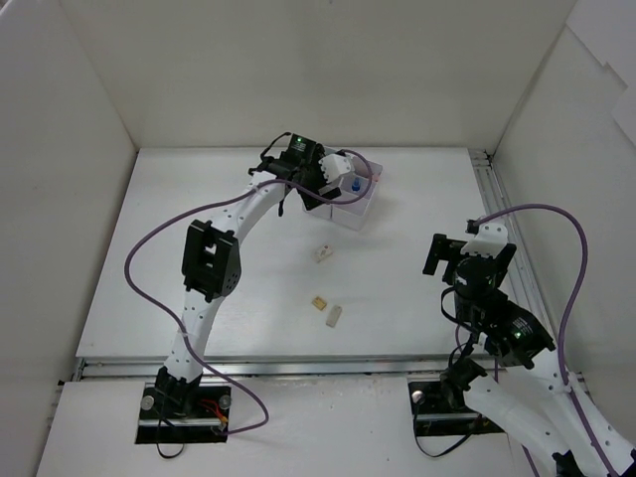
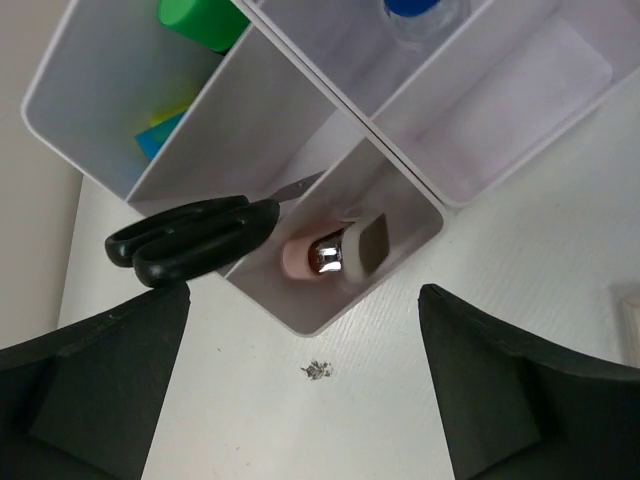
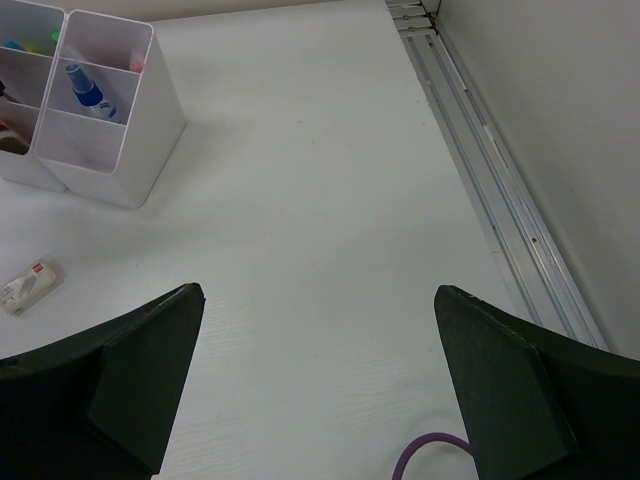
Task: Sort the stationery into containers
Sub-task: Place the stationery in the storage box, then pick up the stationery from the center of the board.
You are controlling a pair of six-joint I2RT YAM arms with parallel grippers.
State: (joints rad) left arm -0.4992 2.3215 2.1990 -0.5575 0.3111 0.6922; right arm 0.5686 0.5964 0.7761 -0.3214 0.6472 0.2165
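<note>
Sitting together toward the far side of the surface (image 1: 238,199), the white bins (image 1: 363,213) hold most of the stationery. Seen from the left wrist, a green highlighter (image 2: 200,18) stands in the outermost compartment with blue and yellow highlighters (image 2: 160,130) below it. The blue-capped glue bottle (image 2: 420,10) stands in a compartment of the farther row.

A pink piece (image 2: 298,255) lies in the nearest compartment, touching a shiny metal part (image 2: 325,257) and a grey-and-white block (image 2: 365,243). The black-handled scissors (image 2: 190,240) lie tilted across the rim. Their handles hang outside the wall, and the blade tip points inward along the divider next to the pink piece's compartment. I cannot tell which compartment the blades rest in. A few dark specks (image 2: 318,370) dot the surface just outside the nearest wall.

Three erasers lie loose on the surface, nearer the arms. One eraser (image 1: 323,253) is closest to the bins, while a tan eraser (image 1: 319,302) and a white eraser (image 1: 334,316) lie just beside each other.

The left pincer (image 2: 305,300) hovers over the near edge of the bins, its fingers wide apart with nothing gripped. The right pincer (image 3: 318,295) hangs at the right side of the surface, well apart from the bins. Its fingers are likewise spread, and only bare surface shows between them. A purple cable (image 3: 430,455) loops beneath it.
</note>
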